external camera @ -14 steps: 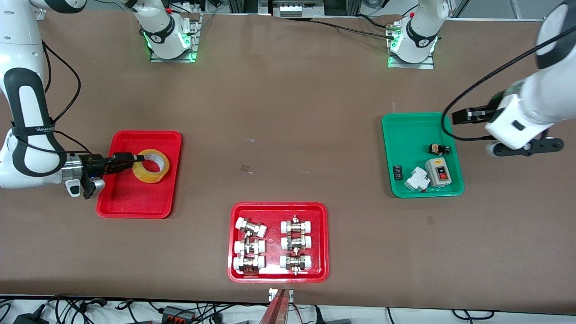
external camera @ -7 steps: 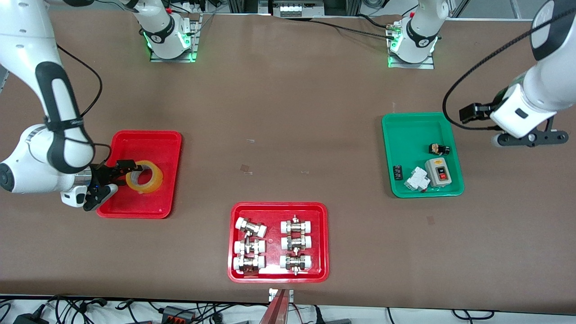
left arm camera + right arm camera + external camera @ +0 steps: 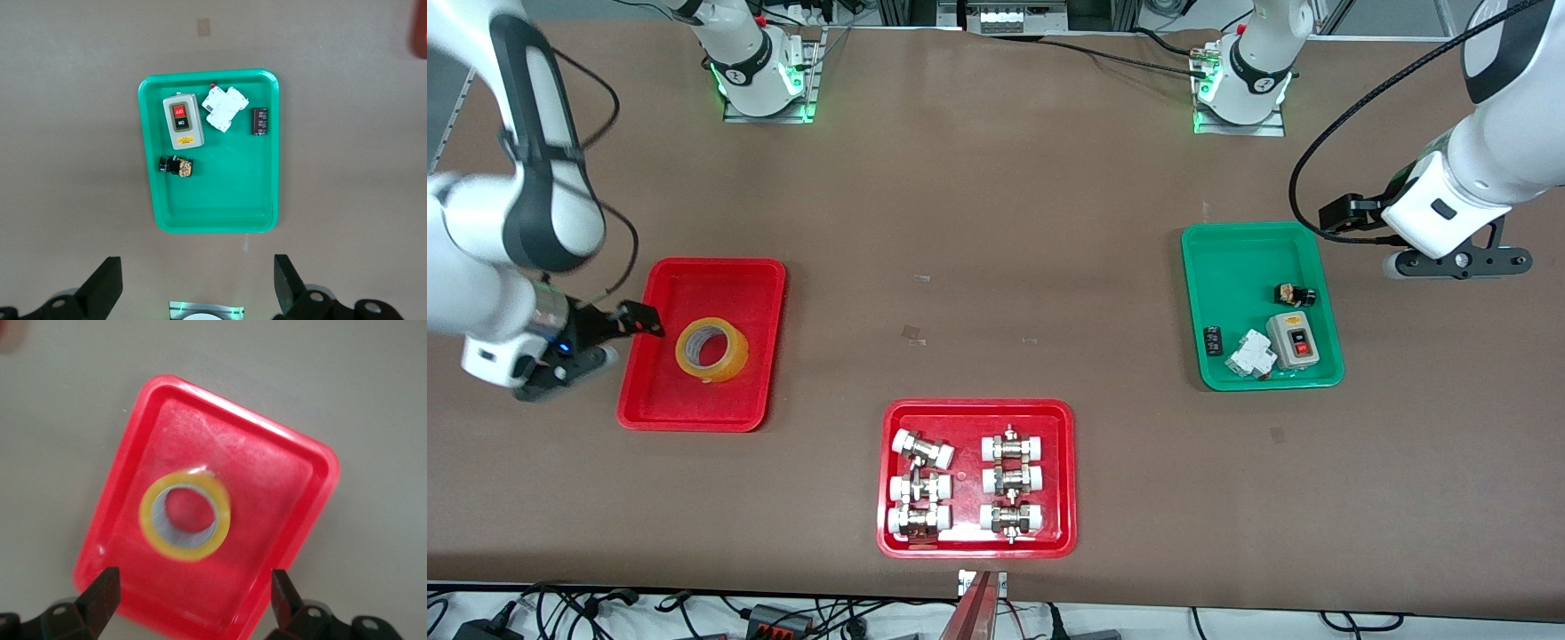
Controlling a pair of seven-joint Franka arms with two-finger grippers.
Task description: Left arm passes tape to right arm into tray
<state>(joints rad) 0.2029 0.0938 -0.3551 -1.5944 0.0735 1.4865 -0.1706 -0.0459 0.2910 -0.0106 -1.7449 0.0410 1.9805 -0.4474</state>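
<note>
The right arm's upper links run out of the front view at its edge, and its wrist picture is smeared, so the tape's print and core detail cannot be made out. The tape [image 3: 711, 350] lies flat in the middle of the tray [image 3: 756, 284], its hole facing straight up (a round roll, so no long axis across the tray). The tray sits near the table edge at the right arm's end. The right gripper [image 3: 609, 342] is over the tray's outer rim, fingers spread wide and empty, clear of the tape. The left gripper [image 3: 197, 290] hangs released over the table just beside the green tray [image 3: 1232, 258], holding nothing; only its two fingertips show in its wrist view
</note>
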